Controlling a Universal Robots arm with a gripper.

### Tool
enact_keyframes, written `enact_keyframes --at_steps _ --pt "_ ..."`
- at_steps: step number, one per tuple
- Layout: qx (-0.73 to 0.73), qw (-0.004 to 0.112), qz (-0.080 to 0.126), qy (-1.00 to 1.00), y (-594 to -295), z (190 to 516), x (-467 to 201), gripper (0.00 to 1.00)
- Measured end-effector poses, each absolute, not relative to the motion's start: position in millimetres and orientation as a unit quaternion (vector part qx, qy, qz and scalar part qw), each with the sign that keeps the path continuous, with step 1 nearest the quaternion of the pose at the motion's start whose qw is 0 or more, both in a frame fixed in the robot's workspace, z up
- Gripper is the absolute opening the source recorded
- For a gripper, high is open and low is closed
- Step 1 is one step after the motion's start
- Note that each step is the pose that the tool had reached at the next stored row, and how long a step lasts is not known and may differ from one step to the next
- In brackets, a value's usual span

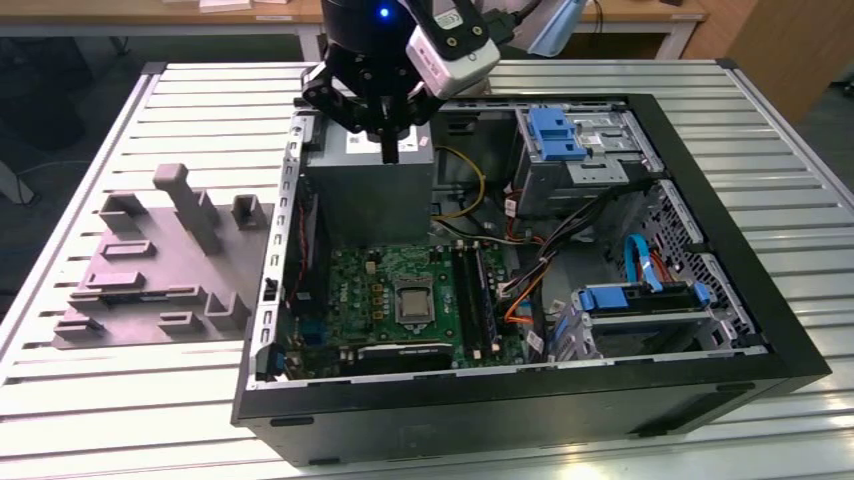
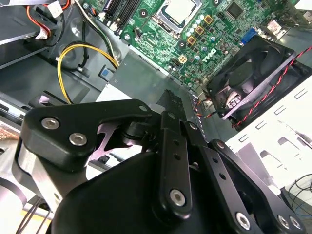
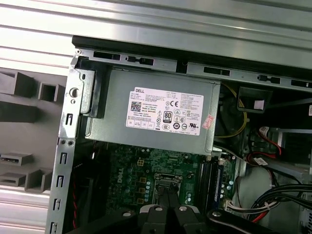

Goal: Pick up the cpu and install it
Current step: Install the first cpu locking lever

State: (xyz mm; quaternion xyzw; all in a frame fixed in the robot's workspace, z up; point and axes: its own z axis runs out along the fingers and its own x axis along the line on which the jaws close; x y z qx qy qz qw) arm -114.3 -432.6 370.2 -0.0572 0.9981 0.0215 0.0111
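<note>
The slatted metal table (image 1: 134,400) carries a desktop computer case (image 1: 534,400) laid on its side with the panel off, probably so that everything inside faces up and can be reached from above. Just beside it, on the exterior view's left, sits the grey moulded tray (image 1: 147,280) with upright posts, which looks like a rack for keeping loose parts at known spots; I see no chip on it. Inside the case, the grey power supply (image 1: 380,195) lies against the far wall, and the green motherboard (image 1: 360,290) lies flat on the floor below it, with a black fan (image 2: 253,78) at its edge. The metal-framed socket (image 1: 411,300) is in the middle of the board. In the second wrist view a pale silver square fills that frame, and I take it to be the cpu (image 2: 179,9), lying flat in the socket and apart from the claw. The arm comes down from above and points straight down, with the gripper (image 1: 390,158) hanging over the power supply, short of the socket. Its fingers are pressed together, and nothing is visible between them.
</note>
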Motion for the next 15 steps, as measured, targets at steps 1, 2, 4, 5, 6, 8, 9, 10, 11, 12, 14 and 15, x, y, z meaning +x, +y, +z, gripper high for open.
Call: enact_keyframes --at_steps 1,2,4,5,6,8,9,10,11,12,14,15 --pt "-0.057 0.011 0.022 0.998 -432.6 370.2 -114.3 0.11" --pt "-0.057 0.011 0.022 0.998 -432.6 370.2 -114.3 0.11" --pt "-0.057 0.011 0.022 0.998 -432.6 370.2 -114.3 0.11" --pt "-0.057 0.011 0.022 0.998 -432.6 370.2 -114.3 0.11" --pt "-0.058 0.011 0.022 0.998 -432.6 370.2 -114.3 0.11" --pt "-0.061 0.011 0.022 0.998 -432.7 370.1 -114.3 0.11" --pt "-0.065 0.011 0.022 0.998 -432.8 370.0 -114.3 0.11" --pt "-0.069 0.011 0.022 0.997 -432.9 369.8 -114.3 0.11" --pt "-0.075 0.011 0.022 0.997 -432.9 369.7 -114.3 0.11" --pt "-0.082 0.011 0.022 0.996 -432.9 369.5 -114.3 0.11" --pt "-0.096 0.01 0.022 0.995 -433.0 369.1 -114.3 0.11" --pt "-0.102 0.01 0.022 0.994 -432.9 368.9 -114.3 0.11"
